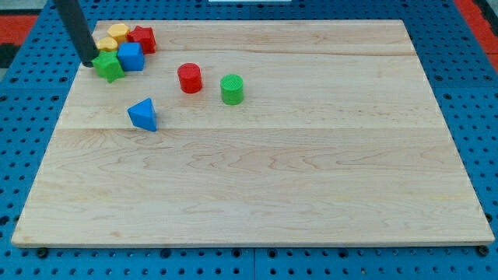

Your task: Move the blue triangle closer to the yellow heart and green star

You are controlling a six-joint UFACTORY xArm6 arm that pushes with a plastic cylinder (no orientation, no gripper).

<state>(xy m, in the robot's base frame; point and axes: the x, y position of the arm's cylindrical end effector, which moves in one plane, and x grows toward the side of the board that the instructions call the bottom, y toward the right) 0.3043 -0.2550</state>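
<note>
The blue triangle lies on the wooden board at the view's left. The green star sits in a cluster at the view's top left, with the yellow heart just above it. My tip touches down just left of the green star, well up and to the left of the blue triangle. The dark rod rises from the tip towards the view's top.
In the same cluster are a blue cube, a red block and a second yellow block. A red cylinder and a green cylinder stand right of the cluster.
</note>
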